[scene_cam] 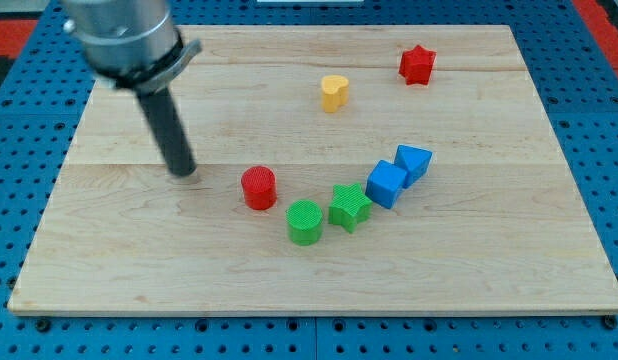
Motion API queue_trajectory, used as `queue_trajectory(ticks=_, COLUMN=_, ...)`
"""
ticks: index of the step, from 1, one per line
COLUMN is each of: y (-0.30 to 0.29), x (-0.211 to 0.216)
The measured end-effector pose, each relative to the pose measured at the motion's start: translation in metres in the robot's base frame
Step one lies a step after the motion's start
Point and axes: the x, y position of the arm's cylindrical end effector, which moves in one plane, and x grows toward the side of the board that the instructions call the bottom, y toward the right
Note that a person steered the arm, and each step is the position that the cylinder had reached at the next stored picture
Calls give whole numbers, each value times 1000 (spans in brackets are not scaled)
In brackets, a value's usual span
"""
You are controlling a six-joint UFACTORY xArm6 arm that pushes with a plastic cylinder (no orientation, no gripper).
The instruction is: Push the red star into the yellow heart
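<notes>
Nothing of the push looked done: red star [416,64] sat near the worktop's [489,250] top right, apart from yellow heart [334,92]. My tip [185,171], a bare rod with no jaws, stood well left of both.

Grey collar, straight dark rod [169,125]

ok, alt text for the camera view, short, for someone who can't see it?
My tip rests on the wooden board, far left of the red star and yellow heart, which sit apart near the top. Below, a red cylinder, green cylinder, green star and two blue blocks form an arc.
</notes>
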Motion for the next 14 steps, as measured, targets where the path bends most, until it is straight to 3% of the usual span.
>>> queue_trajectory(ticks=2, y=179, x=-101)
queue_trajectory(ticks=4, y=201, x=-127)
queue_trajectory(ticks=5, y=193, x=-112)
queue_trajectory(ticks=6, y=234, x=-79)
queue_trajectory(ticks=7, y=325, x=-84)
queue_trajectory(ticks=8, y=366, x=-147)
queue_trajectory(ticks=9, y=275, x=-166)
queue_trajectory(ticks=10, y=179, x=-134)
queue_trajectory(ticks=11, y=133, x=-114)
queue_trajectory(ticks=14, y=110, x=-116)
